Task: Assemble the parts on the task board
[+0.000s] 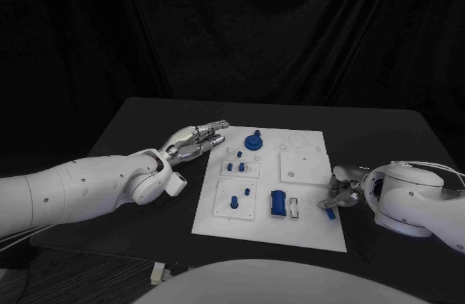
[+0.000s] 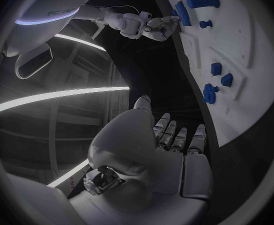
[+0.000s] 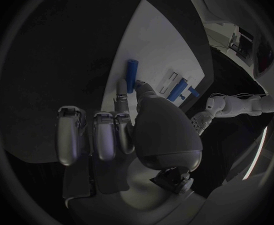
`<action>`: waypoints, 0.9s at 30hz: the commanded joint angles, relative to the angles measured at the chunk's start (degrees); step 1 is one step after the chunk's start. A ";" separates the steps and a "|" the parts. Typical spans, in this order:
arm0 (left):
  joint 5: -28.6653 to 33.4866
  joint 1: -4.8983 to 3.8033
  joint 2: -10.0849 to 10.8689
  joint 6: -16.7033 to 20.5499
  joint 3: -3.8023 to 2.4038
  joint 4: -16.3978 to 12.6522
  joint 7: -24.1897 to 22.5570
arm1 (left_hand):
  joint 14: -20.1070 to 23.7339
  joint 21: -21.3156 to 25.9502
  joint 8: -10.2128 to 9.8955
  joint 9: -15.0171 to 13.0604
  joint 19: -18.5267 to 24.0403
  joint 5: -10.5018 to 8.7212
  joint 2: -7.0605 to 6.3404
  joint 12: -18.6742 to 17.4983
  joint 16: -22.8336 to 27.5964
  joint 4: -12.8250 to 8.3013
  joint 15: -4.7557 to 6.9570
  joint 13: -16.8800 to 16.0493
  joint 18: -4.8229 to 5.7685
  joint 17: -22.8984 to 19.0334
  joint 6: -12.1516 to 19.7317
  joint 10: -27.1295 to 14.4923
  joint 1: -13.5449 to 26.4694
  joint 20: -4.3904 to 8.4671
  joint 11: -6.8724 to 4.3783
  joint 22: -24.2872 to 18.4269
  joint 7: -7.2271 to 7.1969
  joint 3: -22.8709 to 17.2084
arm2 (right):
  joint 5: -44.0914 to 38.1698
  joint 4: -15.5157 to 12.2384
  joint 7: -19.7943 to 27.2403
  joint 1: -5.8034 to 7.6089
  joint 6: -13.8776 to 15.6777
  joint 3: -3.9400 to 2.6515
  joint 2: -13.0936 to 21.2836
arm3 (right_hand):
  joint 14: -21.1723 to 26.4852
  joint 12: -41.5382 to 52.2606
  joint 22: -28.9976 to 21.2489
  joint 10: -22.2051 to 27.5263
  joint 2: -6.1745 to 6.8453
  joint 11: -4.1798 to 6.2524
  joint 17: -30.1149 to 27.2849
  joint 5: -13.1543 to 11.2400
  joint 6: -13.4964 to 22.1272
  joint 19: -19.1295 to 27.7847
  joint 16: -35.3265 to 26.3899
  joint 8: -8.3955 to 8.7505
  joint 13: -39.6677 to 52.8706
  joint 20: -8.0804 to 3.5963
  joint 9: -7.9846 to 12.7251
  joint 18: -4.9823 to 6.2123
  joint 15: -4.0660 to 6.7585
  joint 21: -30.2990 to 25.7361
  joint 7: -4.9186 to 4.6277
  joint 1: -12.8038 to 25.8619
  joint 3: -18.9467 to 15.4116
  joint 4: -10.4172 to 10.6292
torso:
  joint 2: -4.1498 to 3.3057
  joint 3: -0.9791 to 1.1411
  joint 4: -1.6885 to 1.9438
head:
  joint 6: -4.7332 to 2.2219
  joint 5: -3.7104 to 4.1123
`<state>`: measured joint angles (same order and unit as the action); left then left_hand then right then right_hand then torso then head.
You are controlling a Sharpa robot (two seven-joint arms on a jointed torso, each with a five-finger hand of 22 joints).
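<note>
In plain view beyond its own wrist, the left hand (image 1: 197,141) is held with fingers apart and empty over the dark desk (image 1: 145,126), just beside the task board (image 1: 308,233) at its far left edge. Further right, several blue parts (image 1: 278,203) are seen on the board, well apart from those fingers. At the board's right edge a small blue peg (image 3: 132,75) is pinched by the right hand (image 1: 341,193), its lower end clear of the white surface.

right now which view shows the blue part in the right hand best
The right wrist view: the blue rod is unobstructed, pinched by the right hand at the task board edge. Head view shows just its tip; left wrist view, indistinct.
</note>
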<state>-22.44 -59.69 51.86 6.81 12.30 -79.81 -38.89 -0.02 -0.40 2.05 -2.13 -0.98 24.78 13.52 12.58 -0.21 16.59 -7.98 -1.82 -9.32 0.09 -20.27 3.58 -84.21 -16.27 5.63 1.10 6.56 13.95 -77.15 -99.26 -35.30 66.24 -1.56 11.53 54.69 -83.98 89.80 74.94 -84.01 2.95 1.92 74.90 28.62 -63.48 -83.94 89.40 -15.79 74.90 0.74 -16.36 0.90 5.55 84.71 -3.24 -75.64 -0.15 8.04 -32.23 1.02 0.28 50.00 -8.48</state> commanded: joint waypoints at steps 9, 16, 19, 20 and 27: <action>0.08 0.10 -0.08 -0.53 -0.05 -0.07 -6.61 | 0.02 -0.35 0.12 -0.05 0.16 0.29 0.01 0.28 0.21 -0.07 0.14 -0.07 -0.92 -0.09 -0.03 0.06 -0.53 -0.32 0.33 0.05 0.26 -0.30 | 2.25 -1.95 -0.65 -0.56 5.13 0.31 1.34 | -5.66 0.20 13.03 -5.99 0.69 -0.09 13.32 8.80 -0.85 -3.15 -0.11 2.86 15.10 0.40 -0.31 0.63 -0.22 -0.25 0.95 0.42 3.60 -4.21 | 0.01 0.02 -0.02 | 0.00 -0.11; 0.08 0.11 -0.09 -0.55 -0.05 -0.01 -6.56 | 0.02 -0.37 0.11 -0.05 0.14 0.32 0.02 0.38 0.21 -0.07 0.10 -0.09 -0.91 -0.09 -0.01 0.13 -0.60 -0.35 0.40 0.07 0.27 -0.33 | 11.59 -3.09 -0.53 -0.01 7.46 0.29 2.19 | -5.66 0.20 13.05 -5.99 0.67 -0.04 13.34 9.43 -0.84 -3.18 -0.10 2.81 15.10 0.38 -0.53 0.62 -0.22 -0.21 0.94 1.03 3.77 -4.16 | -0.01 0.02 -0.02 | 0.00 0.10; 0.08 0.11 -0.15 -0.58 -0.05 0.01 -6.54 | 0.02 -0.37 0.11 -0.05 0.14 0.32 0.02 0.38 0.21 -0.07 0.10 -0.09 -0.91 -0.09 -0.01 0.13 -0.60 -0.35 0.40 0.07 0.27 -0.33 | 17.34 -3.10 -0.52 0.27 7.93 0.29 2.04 | -5.68 0.20 13.10 -5.99 0.62 -0.01 13.40 9.59 -0.73 -3.26 -0.07 2.83 15.10 0.37 -0.66 0.58 -0.21 -0.07 0.93 1.61 3.84 -3.99 | 0.00 0.02 -0.02 | 0.00 0.16; 0.08 0.12 -0.16 -0.59 -0.05 0.01 -6.52 | 0.02 -0.37 0.11 -0.05 0.14 0.32 0.02 0.38 0.21 -0.07 0.10 -0.09 -0.91 -0.09 -0.01 0.13 -0.60 -0.35 0.40 0.07 0.27 -0.33 | 19.82 -3.02 -0.52 0.35 8.00 0.29 1.91 | -5.68 0.20 13.10 -5.99 0.62 -0.01 13.40 9.59 -0.73 -3.26 -0.07 2.83 15.10 0.37 -0.66 0.58 -0.21 -0.07 0.93 1.61 3.84 -3.99 | 0.01 0.02 -0.04 | 0.00 0.13; 0.08 0.12 -0.13 -0.55 -0.05 -0.05 -6.49 | 0.02 -0.37 0.11 -0.05 0.14 0.32 0.02 0.38 0.21 -0.07 0.10 -0.09 -0.91 -0.09 -0.01 0.13 -0.60 -0.35 0.40 0.07 0.27 -0.33 | 31.87 -1.87 -0.62 0.53 7.93 0.29 0.67 | -5.66 0.20 13.07 -5.99 0.44 0.00 13.30 9.62 -0.47 -3.22 -0.11 2.94 15.10 0.36 -0.72 0.61 -0.21 -0.16 0.90 1.96 4.02 -3.91 | 0.01 0.01 -0.01 | 0.00 0.09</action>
<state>-22.44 -59.65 51.81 6.69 12.30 -79.73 -38.89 -0.02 -0.40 2.05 -2.13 -0.98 24.78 13.52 12.58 -0.21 16.59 -7.98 -1.81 -9.32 0.05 -20.28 3.58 -84.21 -16.27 5.63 1.09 6.56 13.95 -54.87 -101.29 -35.25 66.67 5.14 11.82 55.44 -83.97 89.80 74.92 -83.93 3.61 1.80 74.90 38.07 -63.96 -84.15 89.40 -12.70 74.93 0.94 -17.03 0.90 5.33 84.71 -2.40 -73.99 2.70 4.89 -32.23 1.03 0.26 50.00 -8.37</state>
